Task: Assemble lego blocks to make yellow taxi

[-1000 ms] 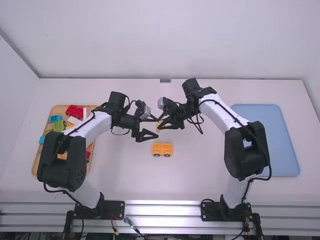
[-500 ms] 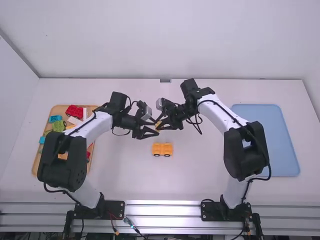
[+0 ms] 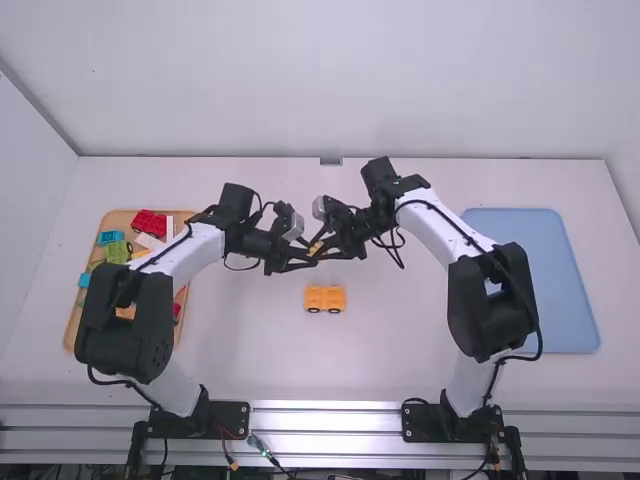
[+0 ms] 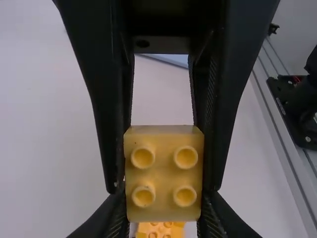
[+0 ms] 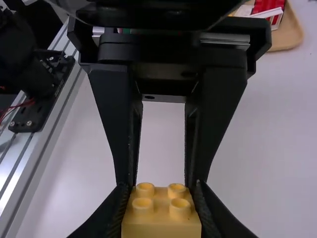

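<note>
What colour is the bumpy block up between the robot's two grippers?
The block is yellow, seen best in the left wrist view.

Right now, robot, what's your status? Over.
Left gripper, right gripper: both closed on one yellow block. Fingers crowded together there. Wheeled yellow piece on table.

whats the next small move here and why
Probably the right pincer should open gently and release the yellow block. The left pincer, open a second ago, has since closed on it, so both now pinch it in midair, which looks like a handover. The wheeled yellow piece sits on the table.
</note>
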Tool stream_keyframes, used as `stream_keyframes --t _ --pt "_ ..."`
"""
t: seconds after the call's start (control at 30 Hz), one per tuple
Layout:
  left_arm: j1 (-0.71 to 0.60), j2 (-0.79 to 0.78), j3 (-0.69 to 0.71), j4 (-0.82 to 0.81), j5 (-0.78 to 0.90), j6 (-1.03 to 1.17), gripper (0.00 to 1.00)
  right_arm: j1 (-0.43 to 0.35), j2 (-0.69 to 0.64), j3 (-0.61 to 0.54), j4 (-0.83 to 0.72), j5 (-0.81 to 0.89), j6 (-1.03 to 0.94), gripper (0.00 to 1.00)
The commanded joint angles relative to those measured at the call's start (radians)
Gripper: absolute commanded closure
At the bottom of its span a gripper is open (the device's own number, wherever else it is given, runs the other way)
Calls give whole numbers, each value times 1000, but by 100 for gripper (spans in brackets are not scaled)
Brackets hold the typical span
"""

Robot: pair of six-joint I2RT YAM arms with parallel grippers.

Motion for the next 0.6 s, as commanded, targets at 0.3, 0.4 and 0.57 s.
stream_keyframes --t 0.3,0.4,0.57 --pt "-4 -1 2 -33 -230 15 79 -22 -10 27 87 37 153 1" --pt "-4 -5 2 -73 -378 31 79 -45 -10 39 89 96 236 1" --pt "-6 -11 2 -304 -618 285 88 -99 -16 45 68 175 325 1"
